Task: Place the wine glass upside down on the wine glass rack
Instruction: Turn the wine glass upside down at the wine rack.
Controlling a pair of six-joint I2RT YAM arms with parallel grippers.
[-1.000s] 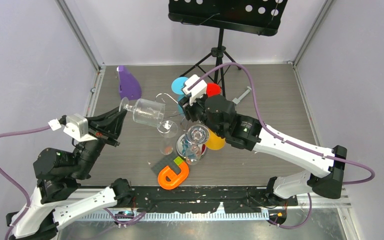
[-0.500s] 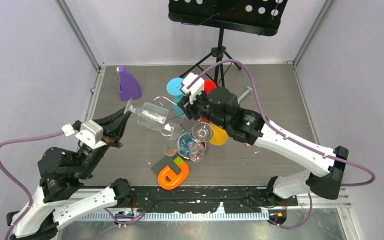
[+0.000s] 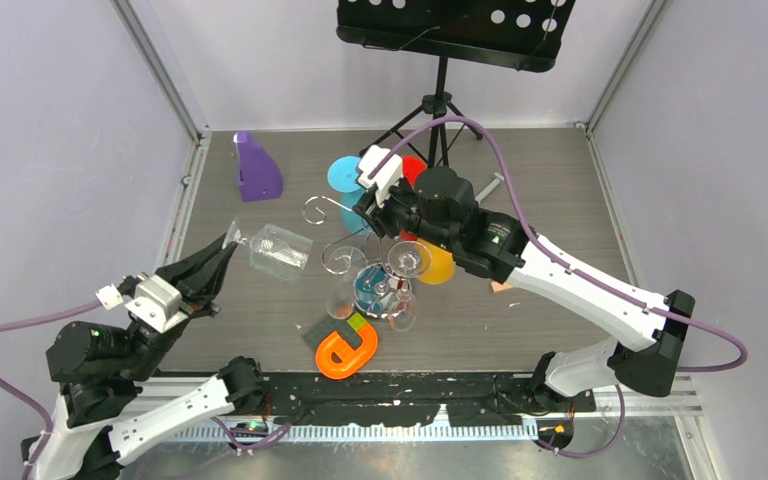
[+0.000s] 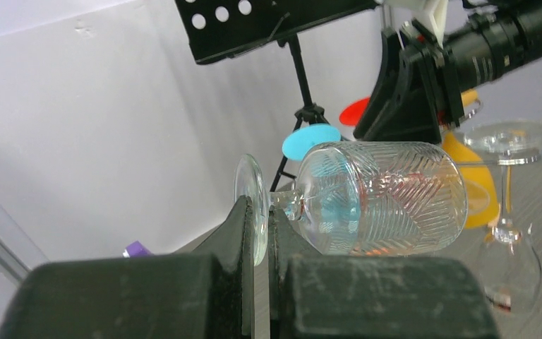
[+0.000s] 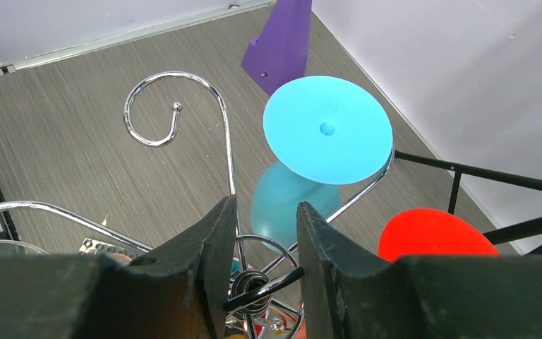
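Observation:
The clear patterned wine glass (image 3: pixel 278 250) lies sideways in the air, bowl toward the rack. My left gripper (image 3: pixel 226 253) is shut on its round foot, seen edge-on between the jaws in the left wrist view (image 4: pixel 257 212); the bowl (image 4: pixel 384 198) sticks out to the right. The chrome wine glass rack (image 3: pixel 339 259) stands at the table's middle with cyan (image 3: pixel 345 172), red and yellow glasses and clear ones hung on it. My right gripper (image 3: pixel 369 214) is shut on the rack's top hub (image 5: pixel 254 286), between the curled arms (image 5: pixel 224 127).
A black tripod music stand (image 3: pixel 440 100) stands behind the rack. A purple object (image 3: pixel 257 168) sits at the back left. An orange, green and dark set of blocks (image 3: pixel 345 345) lies in front of the rack's base.
My left arm has drawn back and down to the near left, carrying the glass away from the rack. My right gripper and the rack's top have turned slightly.

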